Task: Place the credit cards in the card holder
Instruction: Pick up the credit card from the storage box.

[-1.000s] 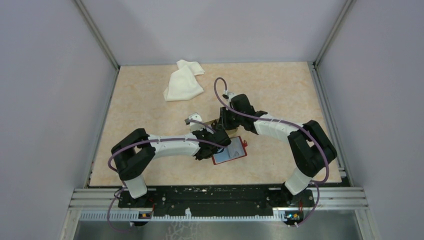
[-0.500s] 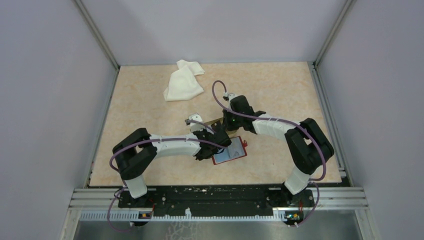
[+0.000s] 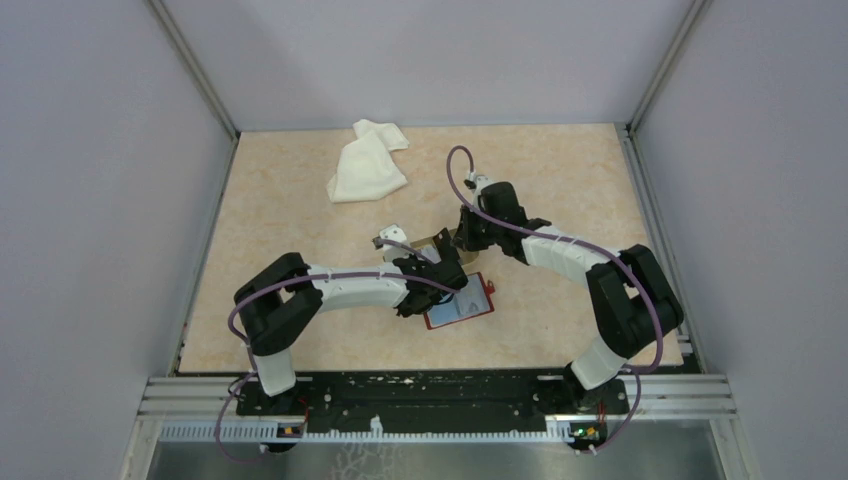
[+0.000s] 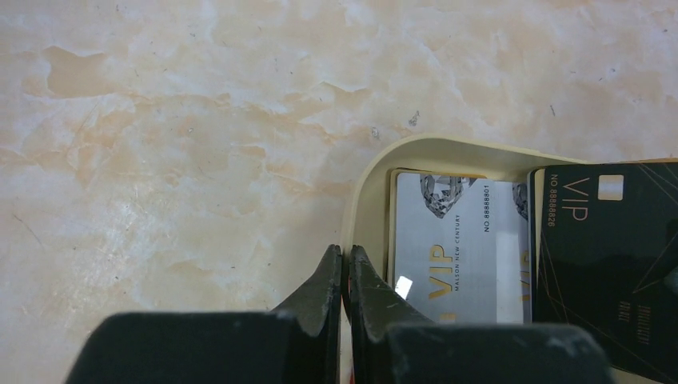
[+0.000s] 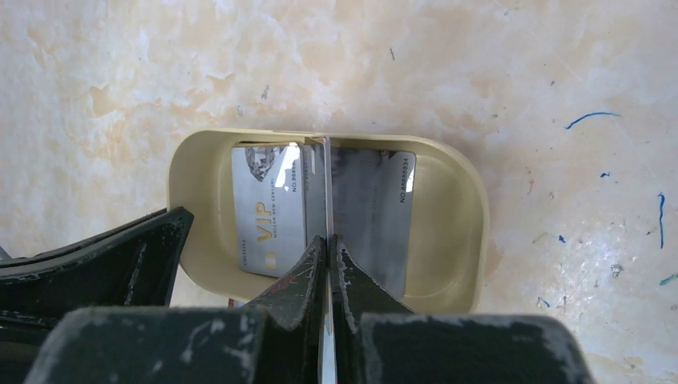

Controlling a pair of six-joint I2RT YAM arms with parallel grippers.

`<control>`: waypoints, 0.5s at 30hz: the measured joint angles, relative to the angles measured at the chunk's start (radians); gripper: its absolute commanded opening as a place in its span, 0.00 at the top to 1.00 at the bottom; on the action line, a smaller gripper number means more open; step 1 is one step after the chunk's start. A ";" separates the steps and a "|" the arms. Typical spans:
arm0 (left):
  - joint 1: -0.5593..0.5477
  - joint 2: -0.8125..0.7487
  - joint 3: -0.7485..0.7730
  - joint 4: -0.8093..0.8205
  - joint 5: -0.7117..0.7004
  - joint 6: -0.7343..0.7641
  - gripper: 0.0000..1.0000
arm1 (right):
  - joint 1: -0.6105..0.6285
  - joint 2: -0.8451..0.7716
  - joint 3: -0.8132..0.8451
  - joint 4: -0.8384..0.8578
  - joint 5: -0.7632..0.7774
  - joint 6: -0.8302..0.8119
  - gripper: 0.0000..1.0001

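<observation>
The cards lie in a cream oval dish [image 5: 468, 240]. A silver card [image 5: 268, 208] with gold VIP lettering is flat on the left, and a dark grey card [image 5: 372, 216] is flat on the right. Between them a third card [image 5: 327, 184] stands on edge and shows only as a thin pale line. The right gripper [image 5: 328, 244] is pinched tight on the near end of that upright card. In the left wrist view a black card [image 4: 608, 264] with gold VIP lettering covers the silver card's right edge; I cannot tell whether it is the flat dark one or the one standing on edge. The left gripper [image 4: 345, 260] has its fingers pressed together on the dish's left wall. The card holder [image 3: 462, 305] is red and lies open at the centre of the top view, with a pale clear pocket facing up. It sits just below the two grippers, and the dish there is mostly hidden under them. The table [image 3: 300, 230] is beige and marbled, with fine scratches and a few blue pen marks [image 5: 592, 120] at the right of the right wrist view. A crumpled white cloth [image 3: 365, 165] rests toward the upper left of the tabletop, well apart from the dish. Plain pale grey walls [image 3: 100, 200] close in three sides, and a black rail [image 3: 430, 395] runs along the bottom edge.
</observation>
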 measured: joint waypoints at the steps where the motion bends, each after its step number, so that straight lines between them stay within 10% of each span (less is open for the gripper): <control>1: 0.003 0.002 0.002 -0.001 0.000 -0.001 0.92 | -0.006 -0.002 0.000 0.004 -0.005 0.005 1.00; 8: 0.022 0.007 0.006 0.003 0.002 0.001 0.78 | -0.013 -0.002 0.000 0.008 -0.031 0.015 1.00; 15: 0.037 0.006 0.006 0.016 0.005 0.014 0.40 | -0.044 -0.002 -0.013 0.020 -0.072 0.040 1.00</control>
